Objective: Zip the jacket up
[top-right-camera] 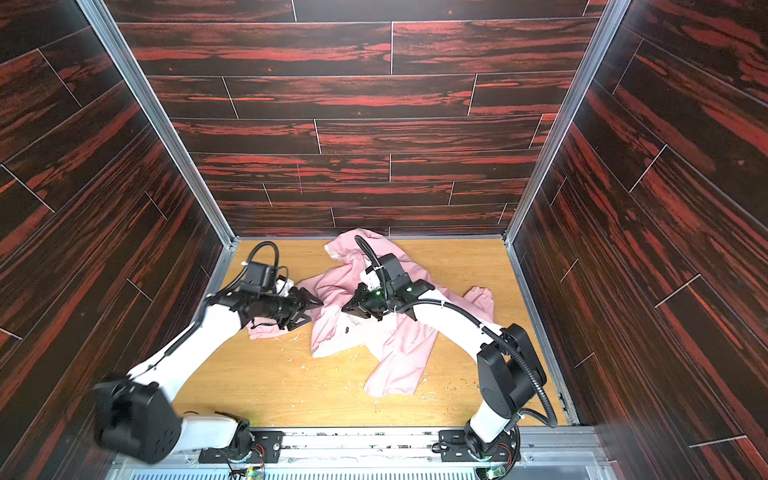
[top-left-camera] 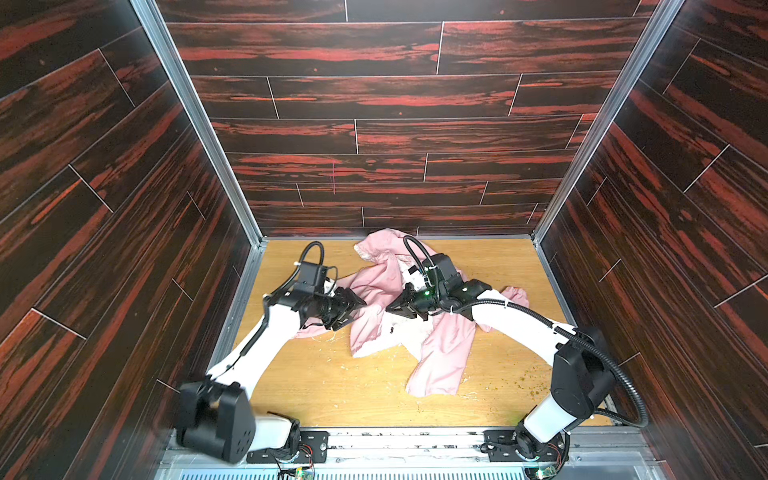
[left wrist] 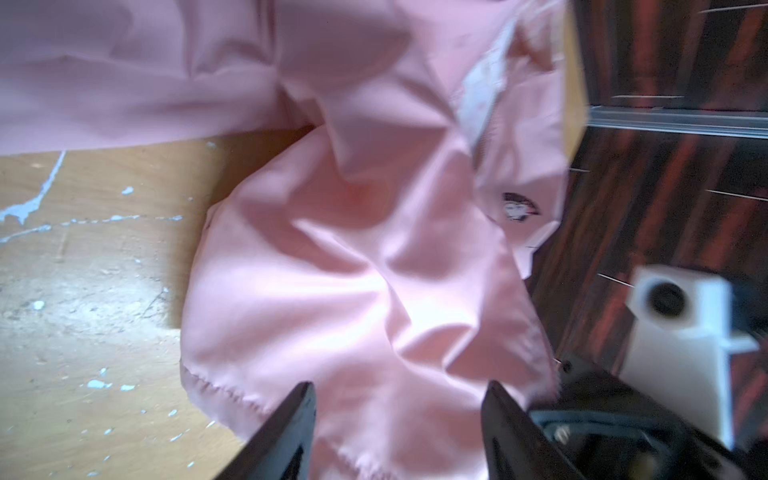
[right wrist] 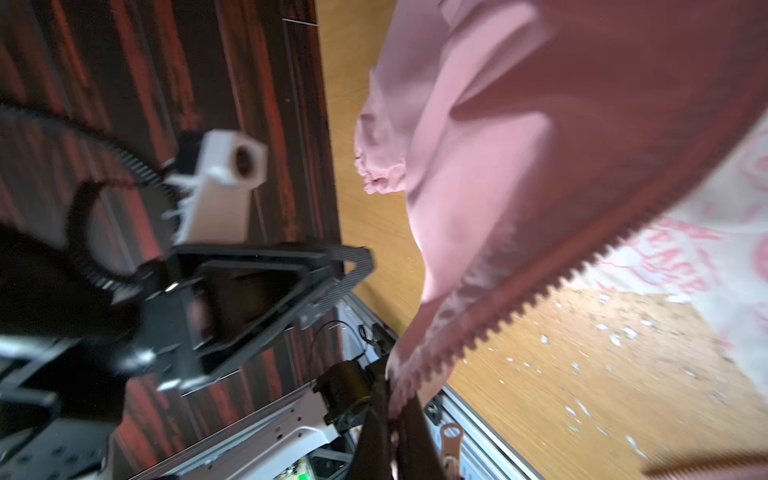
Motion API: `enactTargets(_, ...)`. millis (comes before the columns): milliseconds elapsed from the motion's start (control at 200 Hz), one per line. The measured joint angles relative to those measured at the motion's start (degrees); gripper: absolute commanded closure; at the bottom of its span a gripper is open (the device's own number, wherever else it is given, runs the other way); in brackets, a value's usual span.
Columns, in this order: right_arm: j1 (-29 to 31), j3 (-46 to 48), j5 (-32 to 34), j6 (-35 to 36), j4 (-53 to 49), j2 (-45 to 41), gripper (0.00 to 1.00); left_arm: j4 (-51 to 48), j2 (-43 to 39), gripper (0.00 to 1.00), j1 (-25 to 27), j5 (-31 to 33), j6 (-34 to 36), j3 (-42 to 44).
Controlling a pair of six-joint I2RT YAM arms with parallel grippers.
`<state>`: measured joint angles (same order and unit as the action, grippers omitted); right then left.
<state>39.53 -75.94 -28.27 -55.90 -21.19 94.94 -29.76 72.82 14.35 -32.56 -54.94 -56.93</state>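
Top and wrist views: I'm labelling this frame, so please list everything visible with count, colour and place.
jacket: one, light pink, crumpled mid-table, lying open
zipper teeth: one clear row, pink, along the jacket's open edge
zipper pull: one, pale, beside the right gripper's tips
table: one, light wood, white-flecked, under the jacket
walls: three, dark red-black wood pattern, around the table
left gripper: one, black, open above pink fabric
right gripper: one, black, shut on the jacket's zipper edge

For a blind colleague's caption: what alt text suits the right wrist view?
The right end effector pinches the open zipper edge of the pink jacket; the zipper teeth run diagonally over a scuffed wooden table. The left end effector hovers nearby, blurred.
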Motion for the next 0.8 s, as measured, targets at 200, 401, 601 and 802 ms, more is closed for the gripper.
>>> enactTargets(200,0.0,-6.4,2.6,3.3,-9.0,2.2,1.00,8.6,-17.5,0.25,0.7,2.0,-10.9,14.7)
enactTargets(401,0.0,-10.4,1.8,5.4,-14.8,5.7,1.00,8.9,-37.0,0.24,7.6,12.2,-22.4,20.8)
enactTargets(601,-0.3,-11.7,0.5,6.0,-16.6,6.4,1.00,9.0,-42.3,0.24,24.5,25.3,-29.5,21.8)
enactTargets(802,-1.5,-11.7,-2.1,3.8,-15.1,6.4,1.00,12.7,-25.3,0.24,36.8,34.8,-30.9,17.6)
